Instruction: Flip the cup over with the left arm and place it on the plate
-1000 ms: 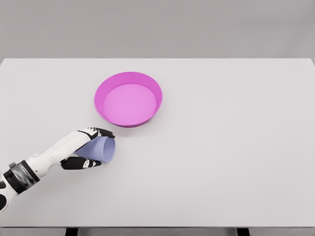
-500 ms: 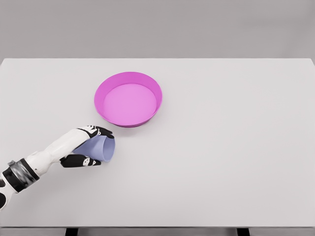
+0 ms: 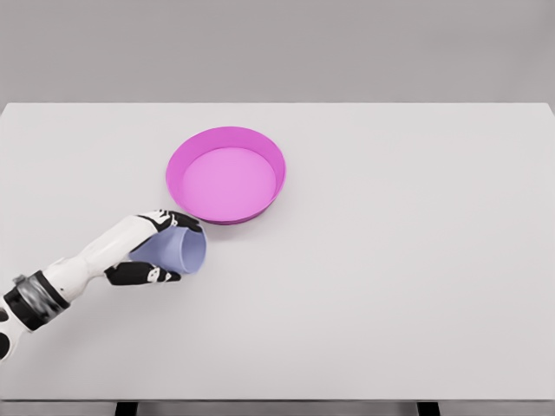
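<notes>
A pale lavender cup (image 3: 180,250) lies on its side in the head view, its mouth facing right. My left hand (image 3: 163,247) is shut on the cup, black fingers over its top and the thumb under it, just off the table. The magenta plate (image 3: 276,165) sits up and to the right of the cup, a short gap from its near rim. The left forearm runs down to the lower left corner. The right arm does not show.
The white table (image 3: 390,286) stretches wide to the right and front of the plate. Its front edge runs along the bottom of the picture, and a grey wall stands behind.
My left hand has carried the cup slightly up and to the right, closer to the plate's near rim. The plate has not moved.
</notes>
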{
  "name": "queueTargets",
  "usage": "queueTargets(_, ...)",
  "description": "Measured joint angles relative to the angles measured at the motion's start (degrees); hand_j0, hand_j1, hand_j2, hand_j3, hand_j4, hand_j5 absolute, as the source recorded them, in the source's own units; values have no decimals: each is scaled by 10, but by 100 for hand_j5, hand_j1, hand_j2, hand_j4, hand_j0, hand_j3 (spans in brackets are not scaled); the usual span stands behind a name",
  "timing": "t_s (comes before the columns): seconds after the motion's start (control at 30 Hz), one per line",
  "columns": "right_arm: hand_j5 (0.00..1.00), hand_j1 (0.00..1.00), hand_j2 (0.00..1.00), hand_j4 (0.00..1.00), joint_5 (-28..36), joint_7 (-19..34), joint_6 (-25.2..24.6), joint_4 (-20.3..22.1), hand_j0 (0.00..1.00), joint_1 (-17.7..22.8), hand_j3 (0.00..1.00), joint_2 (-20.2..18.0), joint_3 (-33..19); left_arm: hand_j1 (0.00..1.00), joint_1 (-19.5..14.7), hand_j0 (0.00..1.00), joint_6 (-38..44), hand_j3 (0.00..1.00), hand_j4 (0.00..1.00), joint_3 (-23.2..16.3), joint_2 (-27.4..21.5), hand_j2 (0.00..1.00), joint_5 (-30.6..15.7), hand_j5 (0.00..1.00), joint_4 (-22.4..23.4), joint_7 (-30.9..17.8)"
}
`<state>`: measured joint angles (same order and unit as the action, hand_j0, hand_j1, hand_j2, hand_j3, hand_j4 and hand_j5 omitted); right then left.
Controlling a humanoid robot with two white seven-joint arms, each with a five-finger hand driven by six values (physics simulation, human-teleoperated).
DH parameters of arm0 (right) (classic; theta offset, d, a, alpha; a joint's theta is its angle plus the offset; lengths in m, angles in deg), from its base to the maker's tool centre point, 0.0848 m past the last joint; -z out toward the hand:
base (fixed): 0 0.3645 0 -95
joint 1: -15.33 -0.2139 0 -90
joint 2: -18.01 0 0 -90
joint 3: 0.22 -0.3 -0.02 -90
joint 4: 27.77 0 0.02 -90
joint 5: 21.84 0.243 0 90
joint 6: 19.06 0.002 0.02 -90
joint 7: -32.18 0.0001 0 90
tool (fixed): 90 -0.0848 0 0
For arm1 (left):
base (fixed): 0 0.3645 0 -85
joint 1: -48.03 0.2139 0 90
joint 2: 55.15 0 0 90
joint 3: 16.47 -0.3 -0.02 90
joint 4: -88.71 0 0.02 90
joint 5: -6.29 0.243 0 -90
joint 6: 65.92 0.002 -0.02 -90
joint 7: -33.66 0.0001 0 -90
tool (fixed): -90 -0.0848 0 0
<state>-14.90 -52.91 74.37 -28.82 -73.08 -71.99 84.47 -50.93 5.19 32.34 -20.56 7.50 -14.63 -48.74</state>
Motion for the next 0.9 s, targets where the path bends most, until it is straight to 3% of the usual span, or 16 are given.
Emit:
queueTargets(0.47, 100, 100, 100, 100, 0, 0, 0, 0, 100, 0, 100, 0, 0, 71, -4, 71, -5, 71, 71, 13, 6, 71, -32, 71, 0, 0)
queueTargets(0.9, 100, 100, 100, 100, 0, 0, 0, 0, 100, 0, 100, 0, 0, 70, -22, 70, -5, 70, 70, 34, 8, 70, -104, 70, 1, 0)
